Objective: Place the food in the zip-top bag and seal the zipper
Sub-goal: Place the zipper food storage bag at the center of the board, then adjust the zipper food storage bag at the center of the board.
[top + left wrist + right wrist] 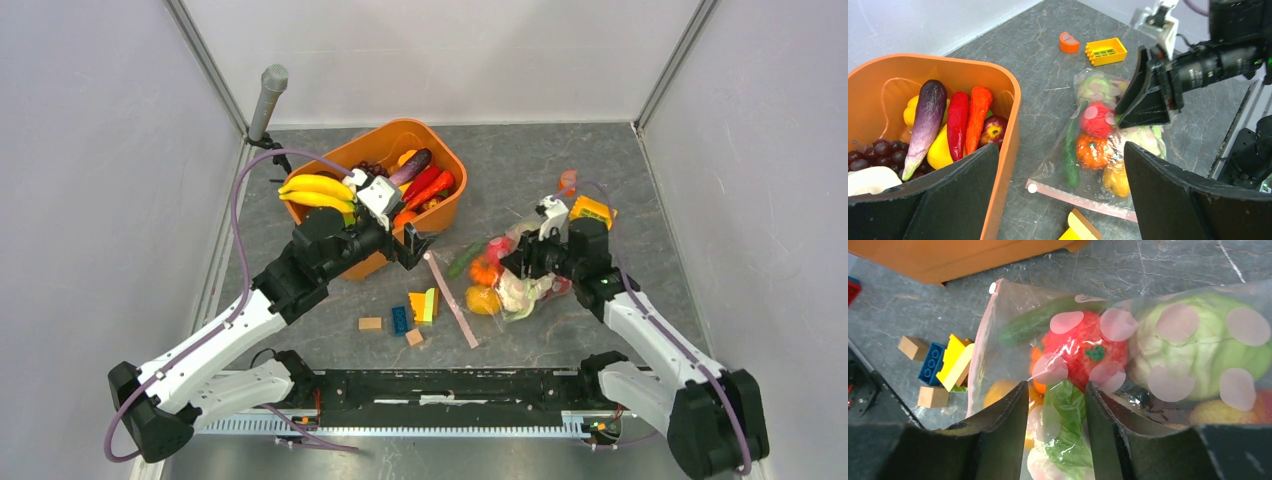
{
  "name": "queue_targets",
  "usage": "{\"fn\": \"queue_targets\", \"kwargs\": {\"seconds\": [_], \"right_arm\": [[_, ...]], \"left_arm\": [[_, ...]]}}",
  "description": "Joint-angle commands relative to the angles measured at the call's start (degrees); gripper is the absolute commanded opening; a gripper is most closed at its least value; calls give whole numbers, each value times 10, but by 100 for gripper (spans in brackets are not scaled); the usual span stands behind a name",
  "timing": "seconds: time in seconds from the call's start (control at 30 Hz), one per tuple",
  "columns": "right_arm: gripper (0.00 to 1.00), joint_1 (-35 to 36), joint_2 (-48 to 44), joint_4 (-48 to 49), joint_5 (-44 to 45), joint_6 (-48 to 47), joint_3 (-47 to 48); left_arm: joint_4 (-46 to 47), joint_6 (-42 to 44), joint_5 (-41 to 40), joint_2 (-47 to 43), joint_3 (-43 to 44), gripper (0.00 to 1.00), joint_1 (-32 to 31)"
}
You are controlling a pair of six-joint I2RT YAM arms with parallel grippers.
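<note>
Nearest the left wrist lens, the left gripper [1058, 147] is seen wide apart and empty. One orange tub [1013, 115] lies at nine o'clock, and one zip-top bag [1053, 167] at three o'clock of it, the zipper [1083, 201] along its six o'clock edge. In the right wrist view the right gripper [1057, 387] is set partly apart over the bagged food [1078, 347]; whether film is pinched cannot be told. From above, two bananas [315, 192] are counted at the tub's nine o'clock rim. Food could be spilled if the bag were lifted unsealed.
</note>
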Motion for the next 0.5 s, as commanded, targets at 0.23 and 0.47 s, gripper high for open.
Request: {"fn": "queue_targets", "kwargs": {"seconds": [0.23,0.47], "right_arm": [[60,170,62,-100,112,-117,31],[70,170,-75,-61,264,-71,43]], "left_arm": [[5,-18,12,1,-9,100,3],[4,-22,19,8,-3,100,2]]}}
